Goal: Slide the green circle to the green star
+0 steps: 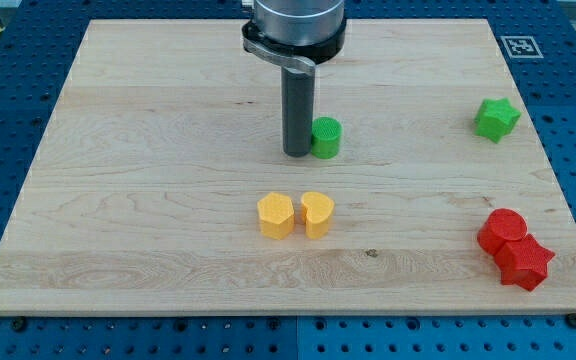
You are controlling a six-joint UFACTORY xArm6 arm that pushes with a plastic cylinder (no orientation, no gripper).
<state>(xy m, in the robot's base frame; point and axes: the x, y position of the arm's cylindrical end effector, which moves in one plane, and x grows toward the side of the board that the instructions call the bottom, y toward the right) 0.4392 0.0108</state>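
Wooden board: pale planks [168, 120] fill the frame on a blue perforated bench, with a printed marker at the top right corner.
Arm: one dark rod drops from a grey collar at the view's top centre; my tip [297, 153] rests on the wood just left of the green circle, touching it or very nearly so.
Hand state: no jaws here, nothing that opens or closes; the rod holds nothing and can only push.
Green circle: short cylinder [326, 138] a little above the board's centre, immediately to the right of my tip.
Green star: sits [496, 119] well apart, near the view's right edge and slightly higher than the circle.
Bystanders: a yellow hexagon [275, 215] and a yellow heart [317, 214] side by side below the circle; a red circle [503, 229] and a red star [524, 262] clustered at the lower right.
Step in hand: by the look of it, the push to the right is about to begin.
Doing it well: keep my tip behind the circle's centre on the side away from the star, aim rightward with a slight drift toward the view's top, and correct early if the round block rolls off line.
Path: open wood lies between circle and star; the red pair sits below the route.
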